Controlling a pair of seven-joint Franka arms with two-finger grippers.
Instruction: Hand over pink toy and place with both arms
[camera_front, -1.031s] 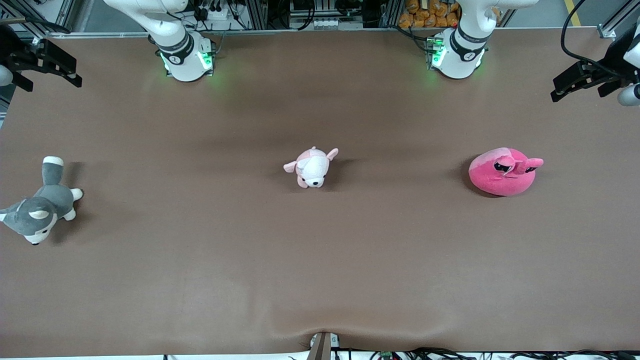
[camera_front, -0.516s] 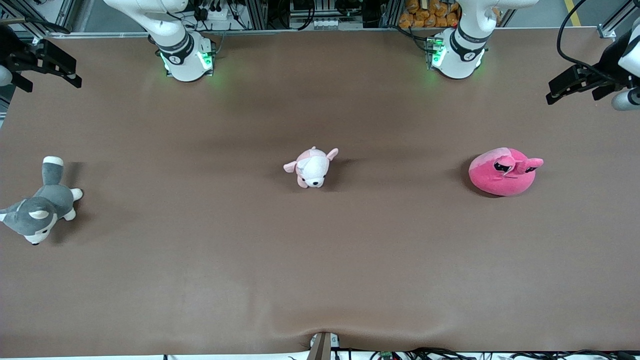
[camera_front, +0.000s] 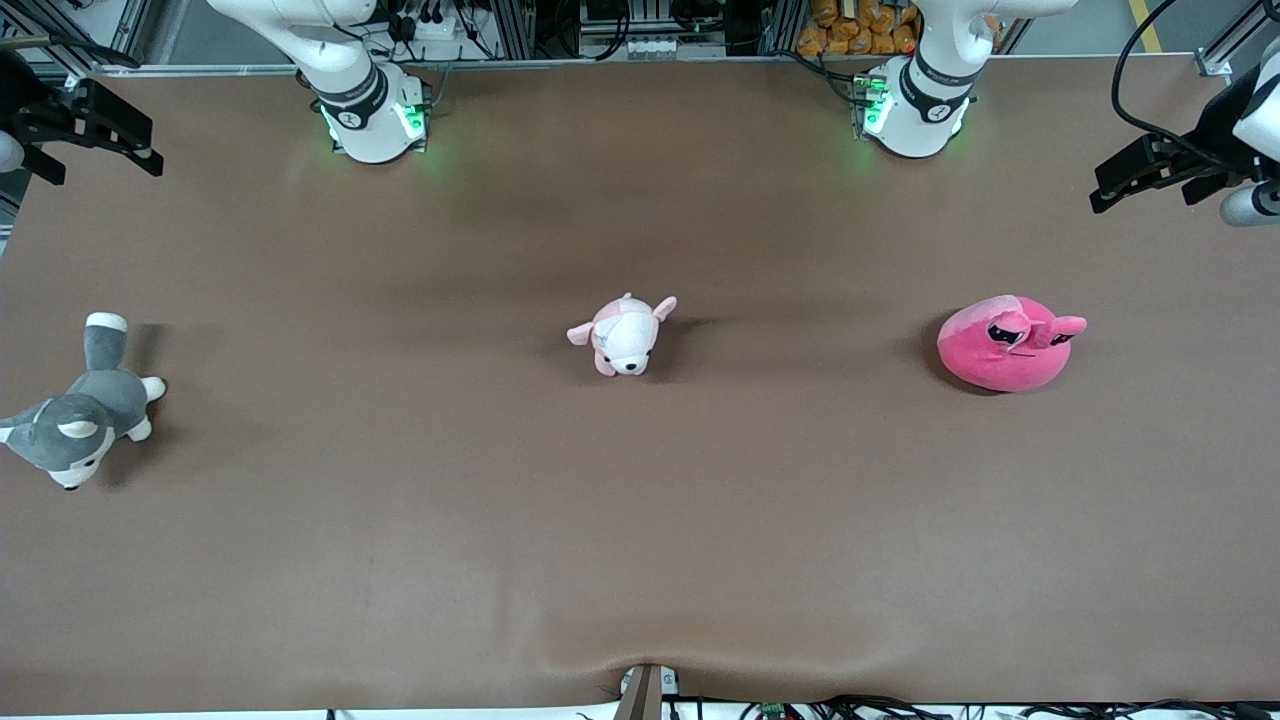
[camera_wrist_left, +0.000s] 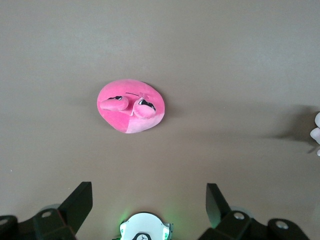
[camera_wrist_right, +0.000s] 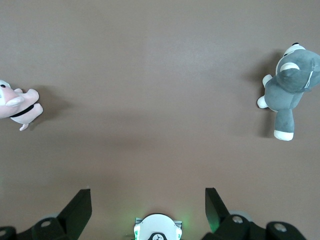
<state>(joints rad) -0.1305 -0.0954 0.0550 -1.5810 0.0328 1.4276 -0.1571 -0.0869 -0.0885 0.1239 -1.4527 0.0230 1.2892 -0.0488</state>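
Observation:
The pink toy (camera_front: 1005, 343) lies on the brown table toward the left arm's end, eyes up. In the left wrist view it (camera_wrist_left: 131, 106) lies well ahead of my left gripper (camera_wrist_left: 148, 200), which is open and empty. In the front view my left gripper (camera_front: 1108, 190) hangs high over the table's edge at the left arm's end. My right gripper (camera_front: 148, 152) hangs high over the right arm's end of the table. It (camera_wrist_right: 148, 202) is open and empty in its wrist view.
A pale pink-and-white puppy plush (camera_front: 625, 335) lies at the table's middle. A grey-and-white husky plush (camera_front: 80, 415) lies at the right arm's end. Both show in the right wrist view, puppy (camera_wrist_right: 17, 105) and husky (camera_wrist_right: 287, 85). The arm bases (camera_front: 370, 115) stand along the table's edge.
My left gripper has drifted a little toward the table's middle. The right arm and the plush toys have not moved.

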